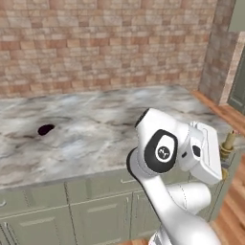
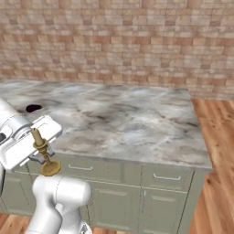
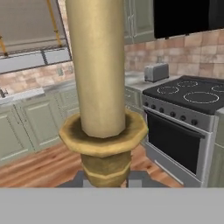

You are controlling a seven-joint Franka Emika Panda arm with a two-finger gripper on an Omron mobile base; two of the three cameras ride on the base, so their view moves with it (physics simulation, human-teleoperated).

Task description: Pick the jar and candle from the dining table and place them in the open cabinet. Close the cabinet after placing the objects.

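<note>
My gripper [image 2: 40,157] is shut on the candle [image 2: 44,154], a small gold candlestick with a thin stem and round base. It hangs off the near edge of the dining table [image 2: 132,119], in front of the drawers. The left base view shows the candle [image 1: 228,145] sticking out past the white hand, by the dining table's [image 1: 95,119] right corner. In the hand view the candle [image 3: 101,100] rises large between the dark fingertips [image 3: 139,179]. The jar is out of view. A sage-green panelled front [image 1: 238,83] shows at the far right; I cannot tell whether it is the cabinet.
A dark oval blob [image 1: 46,129] lies on the marbled top at the left. Brick wall stands behind the table, wooden floor [image 2: 217,137] to its right. The hand view faces a black stove [image 3: 188,118], a toaster [image 3: 156,72] and low green cupboards [image 3: 26,127].
</note>
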